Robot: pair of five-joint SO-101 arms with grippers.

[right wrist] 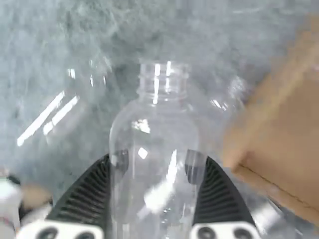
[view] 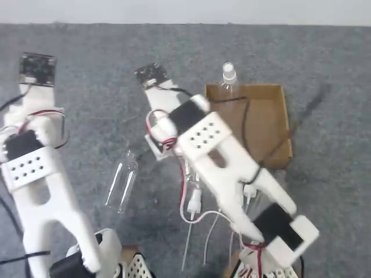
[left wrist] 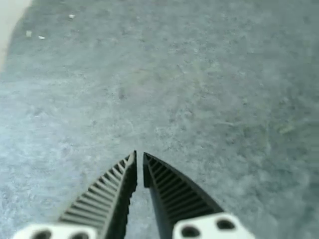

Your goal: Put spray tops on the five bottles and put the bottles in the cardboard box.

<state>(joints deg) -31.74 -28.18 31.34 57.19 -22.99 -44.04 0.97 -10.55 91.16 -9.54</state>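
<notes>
My right gripper [right wrist: 155, 163] is shut on a clear, uncapped bottle [right wrist: 158, 144], one ribbed finger on each side of its body and the open neck pointing away. The cardboard box [right wrist: 291, 149] lies just beside it. From above, the right arm [view: 203, 139] stretches over the box's near left corner and covers its own gripper. The box [view: 266, 116] holds one bottle: a bottle with a spray top [view: 229, 75] stands at the box's far edge. Another clear bottle [view: 122, 180] lies on its side. My left gripper [left wrist: 139, 156] is shut on nothing above bare carpet.
Loose spray tops [view: 195, 201] with long dip tubes lie on the grey carpet under the right arm. The left arm [view: 35, 162] stands at the far left. Cables run across the box's left side. Open carpet lies between the arms and behind the box.
</notes>
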